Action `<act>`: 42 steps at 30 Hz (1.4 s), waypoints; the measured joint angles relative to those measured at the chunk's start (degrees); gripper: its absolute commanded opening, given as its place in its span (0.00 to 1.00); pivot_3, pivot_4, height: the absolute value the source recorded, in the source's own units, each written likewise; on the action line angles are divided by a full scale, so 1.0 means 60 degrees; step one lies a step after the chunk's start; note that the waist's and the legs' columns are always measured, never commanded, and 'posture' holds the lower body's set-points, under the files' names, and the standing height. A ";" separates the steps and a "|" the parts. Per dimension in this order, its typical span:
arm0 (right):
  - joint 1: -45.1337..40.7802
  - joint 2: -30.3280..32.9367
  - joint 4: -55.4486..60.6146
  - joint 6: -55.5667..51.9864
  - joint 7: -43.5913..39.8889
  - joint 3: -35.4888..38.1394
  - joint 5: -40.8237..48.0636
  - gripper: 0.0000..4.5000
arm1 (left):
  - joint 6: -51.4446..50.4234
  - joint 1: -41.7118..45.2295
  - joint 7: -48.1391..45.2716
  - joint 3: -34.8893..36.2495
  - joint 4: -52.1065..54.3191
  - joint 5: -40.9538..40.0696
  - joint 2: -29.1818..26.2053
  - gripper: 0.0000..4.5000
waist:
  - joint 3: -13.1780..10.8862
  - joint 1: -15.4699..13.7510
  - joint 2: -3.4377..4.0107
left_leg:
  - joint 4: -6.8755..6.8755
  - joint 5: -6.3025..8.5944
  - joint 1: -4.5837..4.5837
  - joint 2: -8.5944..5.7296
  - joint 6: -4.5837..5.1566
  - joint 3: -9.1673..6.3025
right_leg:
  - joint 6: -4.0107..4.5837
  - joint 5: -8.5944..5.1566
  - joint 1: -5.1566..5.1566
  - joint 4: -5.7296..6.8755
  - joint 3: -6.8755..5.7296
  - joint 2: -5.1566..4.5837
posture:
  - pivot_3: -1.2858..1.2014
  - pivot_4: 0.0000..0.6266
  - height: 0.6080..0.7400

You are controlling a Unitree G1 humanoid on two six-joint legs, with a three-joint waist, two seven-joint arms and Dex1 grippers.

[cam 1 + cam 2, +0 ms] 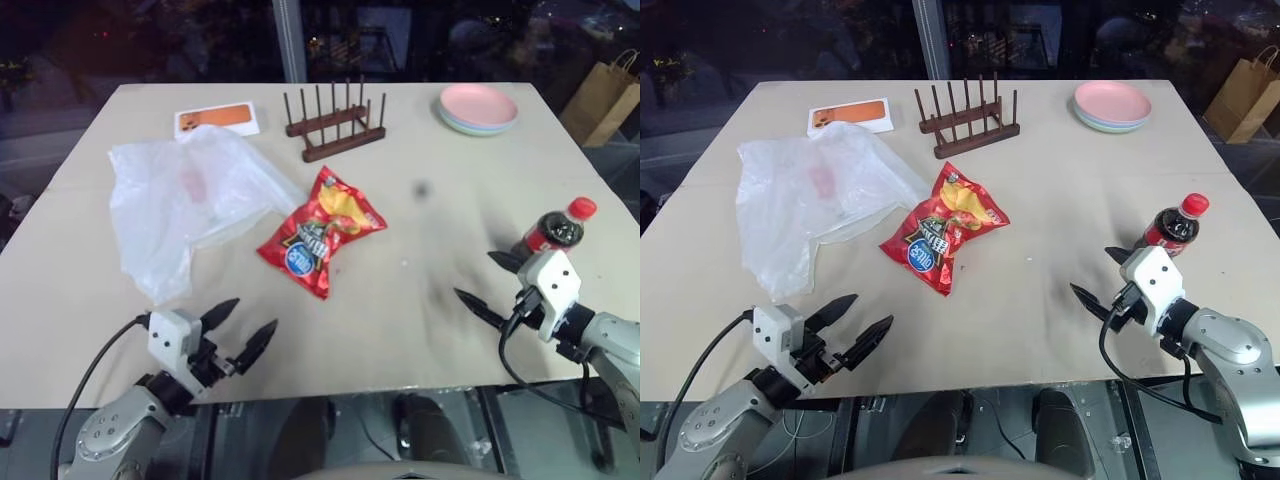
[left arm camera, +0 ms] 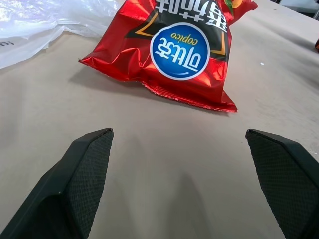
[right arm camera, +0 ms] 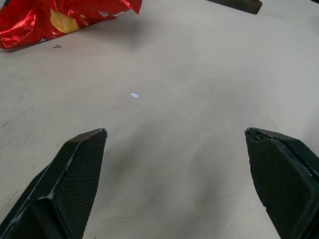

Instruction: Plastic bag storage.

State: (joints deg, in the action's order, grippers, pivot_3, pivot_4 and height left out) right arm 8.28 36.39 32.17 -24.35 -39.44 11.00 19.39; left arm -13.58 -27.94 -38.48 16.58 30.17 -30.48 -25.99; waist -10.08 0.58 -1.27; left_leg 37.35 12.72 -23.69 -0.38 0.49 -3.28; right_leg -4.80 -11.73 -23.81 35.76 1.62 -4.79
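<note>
Both hands wait wide open and empty near the worktop's [image 1: 420,330] front edge, left hand [image 1: 240,328] nearest the plastic bag [image 1: 185,205] lying crumpled beside the red chip packet [image 1: 322,232], so the reach-and-gather looks yet to begin.

On my table [image 1: 420,330] I see a red chip packet [image 1: 322,231] in the middle, a wooden rack [image 1: 336,126] and pink plates [image 1: 478,108] by the far edge (stacked), a cola bottle [image 1: 556,227] near the right edge.
</note>
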 measured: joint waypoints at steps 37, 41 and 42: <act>-0.2449 0.0228 0.1723 -0.0962 -0.0029 -0.2090 0.1002 1.00 | -0.4485 0.4866 0.3777 0.0127 -0.0554 0.2846 -0.1052 0.99 | -0.0013 0.0029 -0.0003 | -0.0023 -0.0002 0.0003 -0.0012 -0.0008 -0.0036 | 0.0034 0.0042 0.0000 0.0010 -0.0021 0.0028 | 0.52 0.24 1.00; -0.2473 0.0206 0.1622 -0.0690 -0.0111 -0.2163 0.0957 1.00 | -0.3797 0.3123 0.4354 0.1277 0.1038 0.3036 -0.0054 0.99 | -0.0007 0.0029 -0.0011 | -0.0012 -0.0002 0.0007 -0.0012 -0.0009 -0.0024 | 0.0051 0.0034 0.0006 0.0009 -0.0014 0.0021 | 0.52 0.24 1.00; -0.2470 0.0202 0.1568 -0.0653 -0.0133 -0.2171 0.0946 1.00 | -0.3620 0.2649 0.4391 0.1509 0.1328 0.3040 0.0182 0.99 | -0.0006 0.0030 -0.0010 | -0.0012 -0.0002 0.0010 -0.0012 -0.0009 -0.0020 | 0.0052 0.0033 0.0006 0.0009 -0.0010 0.0020 | 0.52 0.24 1.00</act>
State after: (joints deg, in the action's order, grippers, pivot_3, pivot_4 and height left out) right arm -6.53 37.60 41.57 -28.26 -40.24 -2.03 25.07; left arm -35.30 -12.04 -12.13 25.64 38.14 -12.24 -24.90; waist -10.12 0.76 -1.34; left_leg 37.28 12.71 -23.63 -0.45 0.44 -3.40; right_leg -4.48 -11.53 -23.77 35.81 1.56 -4.67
